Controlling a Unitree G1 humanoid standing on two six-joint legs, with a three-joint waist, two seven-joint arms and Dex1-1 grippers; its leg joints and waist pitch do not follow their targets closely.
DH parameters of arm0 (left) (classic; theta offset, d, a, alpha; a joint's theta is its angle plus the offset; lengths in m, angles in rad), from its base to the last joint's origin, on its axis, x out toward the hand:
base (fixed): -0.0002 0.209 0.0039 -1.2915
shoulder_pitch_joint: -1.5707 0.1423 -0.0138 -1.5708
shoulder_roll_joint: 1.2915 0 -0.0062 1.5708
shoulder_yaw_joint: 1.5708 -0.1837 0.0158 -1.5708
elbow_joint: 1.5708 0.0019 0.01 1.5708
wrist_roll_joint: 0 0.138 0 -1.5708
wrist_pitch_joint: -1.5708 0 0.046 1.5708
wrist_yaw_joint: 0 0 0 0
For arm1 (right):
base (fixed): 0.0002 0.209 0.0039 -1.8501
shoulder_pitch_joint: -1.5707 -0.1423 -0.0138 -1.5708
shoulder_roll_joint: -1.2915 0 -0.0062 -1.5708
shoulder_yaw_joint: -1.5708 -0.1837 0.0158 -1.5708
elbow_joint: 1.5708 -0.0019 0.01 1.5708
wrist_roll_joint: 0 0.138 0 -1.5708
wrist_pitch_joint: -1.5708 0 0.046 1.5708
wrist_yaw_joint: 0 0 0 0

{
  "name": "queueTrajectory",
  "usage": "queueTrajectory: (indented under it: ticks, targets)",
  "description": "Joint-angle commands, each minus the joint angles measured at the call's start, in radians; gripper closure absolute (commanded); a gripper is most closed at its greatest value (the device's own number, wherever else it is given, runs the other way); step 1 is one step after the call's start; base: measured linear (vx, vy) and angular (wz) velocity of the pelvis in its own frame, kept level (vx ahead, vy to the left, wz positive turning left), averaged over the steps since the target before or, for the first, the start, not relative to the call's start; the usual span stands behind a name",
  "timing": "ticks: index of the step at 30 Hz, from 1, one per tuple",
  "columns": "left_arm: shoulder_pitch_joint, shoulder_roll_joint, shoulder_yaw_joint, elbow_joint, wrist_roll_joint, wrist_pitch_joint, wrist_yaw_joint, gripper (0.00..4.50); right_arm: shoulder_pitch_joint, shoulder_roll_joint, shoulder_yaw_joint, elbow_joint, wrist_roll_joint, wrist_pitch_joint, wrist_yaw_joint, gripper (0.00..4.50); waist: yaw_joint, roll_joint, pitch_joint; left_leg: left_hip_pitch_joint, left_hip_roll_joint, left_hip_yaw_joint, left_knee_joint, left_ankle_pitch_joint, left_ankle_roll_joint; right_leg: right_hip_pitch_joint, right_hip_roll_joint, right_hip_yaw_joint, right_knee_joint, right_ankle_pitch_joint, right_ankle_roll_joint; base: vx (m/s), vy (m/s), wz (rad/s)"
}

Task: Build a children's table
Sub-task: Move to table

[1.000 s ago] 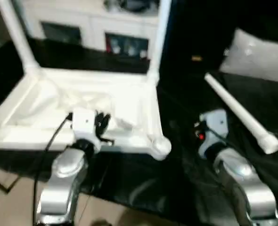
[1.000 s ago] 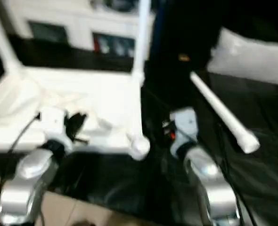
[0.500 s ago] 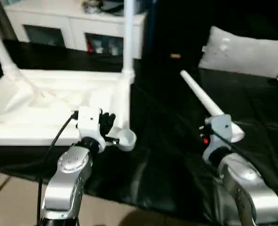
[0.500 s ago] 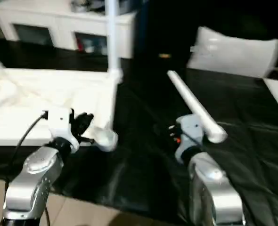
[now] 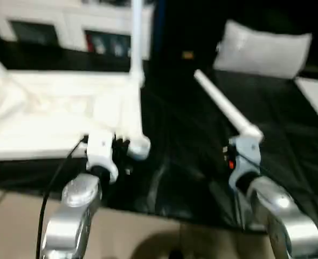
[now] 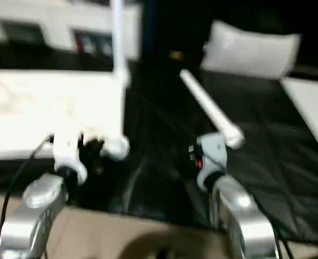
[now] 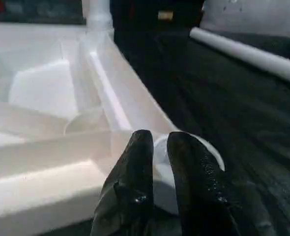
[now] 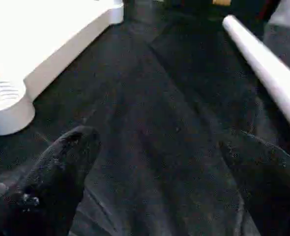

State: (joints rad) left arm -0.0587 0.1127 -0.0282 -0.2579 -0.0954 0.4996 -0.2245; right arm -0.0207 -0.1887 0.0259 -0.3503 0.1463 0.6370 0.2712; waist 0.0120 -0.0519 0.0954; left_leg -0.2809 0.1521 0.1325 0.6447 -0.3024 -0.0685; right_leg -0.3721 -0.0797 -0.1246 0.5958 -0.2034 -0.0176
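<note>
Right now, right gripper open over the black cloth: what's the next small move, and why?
Probably ease the right gripper toward the loose leg and close on it. Its fingers are spread wide with nothing between them, and the leg lies free on the black cloth just ahead. The tabletop's near corner socket is empty, with the left gripper at it.

Open black sheet (image 5: 186,145) between table top (image 5: 51,116) on the left and loose leg (image 5: 223,108) lying diagonally on the right: widest free lane, running near to far. Left gripper (image 7: 157,152), fingers nearly together, sits right at the near right corner socket (image 5: 139,148), so no room there. Upright leg (image 5: 136,38) blocks the top's far right corner. Right gripper (image 8: 159,162), spread wide, hangs over bare sheet just beside the loose leg's near end. Cushion (image 5: 261,48) closes off far right.
</note>
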Motion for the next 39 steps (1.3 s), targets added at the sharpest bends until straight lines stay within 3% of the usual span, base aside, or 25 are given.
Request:
queueTrajectory:
  ticks: [1, 2, 3, 5, 6, 8, 9, 15, 19, 22, 23, 24, 26, 28, 29, 30, 31, 32, 33, 34, 35, 36, 37, 38, 39]
  targets:
    - [0.012, 0.023, -0.035, -0.024, -0.045, -0.033, -0.09, 3.47, -0.009, -0.011, 0.007, -0.002, -0.001, -0.024, 0.02, 0.0, 0.007, -0.001, -0.018, 0.019, 0.022, -0.02, -0.081, -0.376, 0.011, -0.025, -0.103, 0.055, -0.179, -0.827, 0.066, 0.0, 0.0, 0.0]
    - [0.012, 0.023, -0.035, -0.024, -0.045, -0.033, -0.09, 3.47, -0.009, -0.011, 0.007, -0.002, -0.001, -0.024, 0.02, 0.0, -0.013, -0.001, -0.022, 0.044, 0.002, -0.014, -0.025, -0.268, 0.015, -0.036, -0.119, 0.004, -0.232, -1.0, 0.114, 0.0, 0.0, 0.0]
    - [0.039, 0.051, -0.057, -0.044, -0.093, -0.068, -0.199, 3.39, -0.005, -0.024, 0.025, 0.003, -0.004, -0.042, 0.036, 0.0, -0.014, 0.018, -0.047, -0.011, 0.041, -0.038, -0.08, -0.27, 0.025, 0.046, -0.109, -0.017, -0.188, -0.795, 0.118, 0.0, 0.0, 0.0]
    - [0.046, 0.07, -0.066, -0.049, -0.099, -0.072, -0.229, 3.13, -0.003, -0.028, 0.03, 0.004, -0.003, -0.044, 0.044, 0.0, -0.019, 0.034, -0.043, -0.062, 0.111, -0.075, -0.143, -0.398, 0.027, 0.088, -0.092, -0.011, -0.114, -0.531, 0.087, 0.075, 0.048, -0.09]
    - [0.05, 0.083, -0.071, -0.051, -0.101, -0.072, -0.243, 3.13, -0.001, -0.03, 0.032, 0.004, -0.001, -0.044, 0.048, 0.0, -0.018, 0.029, -0.048, -0.038, 0.118, -0.067, -0.153, -0.405, 0.01, 0.044, -0.095, 0.046, -0.069, -0.167, -0.032, 0.071, 0.038, 0.01]
    - [0.064, 0.119, -0.079, -0.063, -0.116, -0.059, -0.285, 3.04, 0.004, -0.032, 0.028, -0.001, 0.004, -0.039, 0.047, 0.0, -0.002, 0.009, -0.039, -0.037, 0.063, -0.036, -0.127, -0.282, 0.007, 0.022, -0.114, 0.067, -0.12, -0.489, -0.034, 0.035, -0.01, 0.06]
    - [0.067, 0.123, -0.081, -0.065, -0.118, -0.062, -0.291, 2.99, 0.004, -0.033, 0.027, -0.002, 0.006, -0.038, 0.048, 0.0, 0.0, 0.007, -0.045, -0.044, 0.058, -0.036, -0.119, -0.199, 0.019, 0.022, -0.117, 0.073, -0.122, -0.582, -0.028, 0.069, -0.019, 0.13]
    - [0.081, 0.119, -0.077, -0.066, -0.144, -0.105, -0.31, 2.99, 0.003, -0.031, 0.029, 0.005, 0.009, -0.048, 0.049, 0.0, 0.015, 0.008, -0.09, -0.053, 0.053, -0.024, -0.085, 0.345, 0.139, 0.025, -0.078, 0.088, -0.02, 0.186, -0.247, 0.091, -0.017, 0.07]
    - [0.069, 0.111, -0.077, -0.046, -0.137, -0.101, -0.286, 2.99, 0.01, -0.023, 0.039, -0.009, 0.01, -0.039, 0.041, 0.0, 0.025, 0.008, -0.08, -0.064, 0.052, -0.017, -0.083, 0.303, 0.232, 0.026, -0.082, 0.094, -0.027, 0.099, -0.284, 0.018, -0.004, 0.01]
    - [0.057, 0.098, -0.072, -0.033, -0.125, -0.1, -0.266, 2.99, 0.011, -0.019, 0.039, -0.015, 0.01, -0.034, 0.034, 0.0, 0.011, 0.03, -0.071, -0.049, 0.119, -0.048, -0.117, 0.152, 0.234, 0.011, -0.036, 0.05, -0.041, -0.101, -0.258, 0.0, 0.0, 0.0]
    - [0.057, 0.098, -0.072, -0.033, -0.125, -0.1, -0.266, 2.99, 0.011, -0.019, 0.039, -0.015, 0.01, -0.034, 0.034, 0.0, 0.007, 0.039, -0.071, -0.038, 0.16, -0.07, -0.137, 0.13, 0.259, 0.007, -0.03, 0.037, -0.029, -0.122, -0.25, 0.003, -0.081, 0.01]
    - [0.053, 0.096, -0.073, -0.027, -0.123, -0.104, -0.258, 2.85, 0.01, -0.02, 0.038, -0.016, 0.011, -0.036, 0.031, 0.0, -0.003, 0.054, -0.073, -0.005, 0.254, -0.118, -0.17, 0.175, 0.366, -0.026, -0.028, 0.025, 0.044, -0.135, -0.214, 0.003, -0.081, 0.01]
    - [0.047, 0.096, -0.075, -0.017, -0.121, -0.111, -0.25, 2.68, 0.009, -0.021, 0.035, -0.014, 0.01, -0.039, 0.028, 0.0, 0.0, 0.034, -0.079, 0.003, 0.26, -0.121, -0.168, 0.239, 0.46, -0.049, -0.042, 0.053, 0.08, -0.132, -0.241, -0.006, -0.142, -0.02]
    - [0.044, 0.097, -0.075, -0.012, -0.12, -0.113, -0.247, 2.53, 0.008, -0.021, 0.034, -0.013, 0.008, -0.041, 0.026, 0.0, 0.01, 0.0, -0.088, -0.055, 0.142, -0.059, -0.103, 0.142, 0.453, -0.015, -0.058, 0.085, 0.009, -0.08, -0.398, -0.032, -0.19, -0.04]
    - [0.042, 0.097, -0.074, -0.01, -0.12, -0.113, -0.245, 2.41, 0.007, -0.021, 0.034, -0.014, 0.008, -0.04, 0.025, 0.0, 0.034, -0.032, -0.102, -0.082, -0.074, 0.049, 0.151, -0.088, 0.324, 0.003, -0.045, 0.093, -0.13, -0.255, -0.437, -0.057, -0.218, -0.08]
    - [0.04, 0.099, -0.072, -0.008, -0.12, -0.112, -0.245, 2.26, 0.008, -0.022, 0.035, -0.015, 0.007, -0.041, 0.024, 0.0, 0.033, -0.034, -0.093, -0.123, -0.081, 0.043, 0.201, -0.103, 0.197, 0.022, -0.036, 0.065, -0.125, -0.366, -0.333, -0.057, -0.218, -0.08]
    - [0.038, 0.101, -0.072, -0.007, -0.12, -0.111, -0.247, 2.26, 0.009, -0.022, 0.037, -0.016, 0.005, -0.041, 0.023, 0.0, 0.034, -0.032, -0.084, -0.133, -0.084, 0.037, 0.193, -0.1, 0.17, 0.023, -0.034, 0.065, -0.126, -0.358, -0.265, -0.046, -0.227, -0.11]
    - [0.036, 0.103, -0.072, -0.006, -0.119, -0.112, -0.249, 2.23, 0.01, -0.022, 0.039, -0.017, 0.003, -0.042, 0.022, 0.0, 0.024, -0.019, -0.078, -0.106, -0.083, 0.031, 0.165, -0.112, 0.156, 0.017, -0.041, 0.056, -0.149, -0.389, -0.148, -0.059, -0.21, -0.04]
    - [0.035, 0.109, -0.075, -0.005, -0.109, -0.118, -0.248, 2.23, 0.01, -0.024, 0.042, -0.018, -0.001, -0.041, 0.021, 0.0, 0.02, -0.002, -0.072, -0.086, -0.071, 0.025, 0.129, -0.113, 0.169, 0.017, -0.046, 0.048, -0.175, -0.449, -0.073, -0.059, -0.21, -0.04]
    - [0.034, 0.113, -0.078, -0.004, -0.101, -0.123, -0.247, 2.23, 0.01, -0.026, 0.045, -0.019, -0.003, -0.041, 0.02, 0.0, 0.01, 0.032, -0.08, -0.069, -0.013, 0.003, 0.038, -0.082, 0.201, 0.034, -0.017, 0.013, -0.204, -0.497, 0.084, -0.064, -0.205, 0.01]
    - [0.032, 0.119, -0.083, 0.0, -0.079, -0.13, -0.228, 2.23, 0.011, -0.026, 0.048, -0.021, -0.006, -0.039, 0.017, 0.0, -0.005, 0.081, -0.094, -0.036, 0.336, -0.235, -0.136, 0.01, 0.313, 0.005, -0.005, -0.02, 0.071, -0.37, 0.185, 0.012, -0.141, -0.08]
    - [0.031, 0.117, -0.08, 0.003, -0.073, -0.126, -0.215, 2.23, 0.011, -0.025, 0.048, -0.023, -0.009, -0.038, 0.012, 0.0, 0.0, 0.051, -0.094, 0.023, 0.341, -0.218, -0.118, 0.042, 0.362, -0.139, -0.03, 0.053, 0.229, -0.364, 0.111, 0.012, -0.141, -0.08]
    - [0.031, 0.117, -0.08, 0.003, -0.073, -0.126, -0.215, 2.23, 0.011, -0.025, 0.048, -0.023, -0.009, -0.038, 0.012, 0.0, 0.004, 0.057, -0.083, 0.003, 0.271, -0.17, -0.102, 0.132, 0.404, -0.165, -0.034, 0.085, 0.262, -0.245, 0.05, -0.001, -0.12, 0.01]
    - [0.029, 0.113, -0.075, 0.005, -0.074, -0.126, -0.207, 2.23, 0.01, -0.024, 0.047, -0.025, -0.009, -0.035, 0.008, 0.0, 0.0, 0.049, -0.088, -0.033, 0.147, -0.094, -0.062, 0.264, 0.49, -0.119, -0.037, 0.125, 0.174, -0.054, -0.01, -0.079, -0.188, 0.1]
    - [0.028, 0.11, -0.068, 0.005, -0.078, -0.125, -0.203, 2.14, 0.01, -0.023, 0.047, -0.027, -0.008, -0.033, 0.006, 0.0, 0.008, 0.047, -0.089, -0.064, 0.073, -0.062, -0.04, 0.279, 0.483, -0.082, -0.022, 0.133, 0.102, -0.006, -0.009, -0.079, -0.188, 0.1]
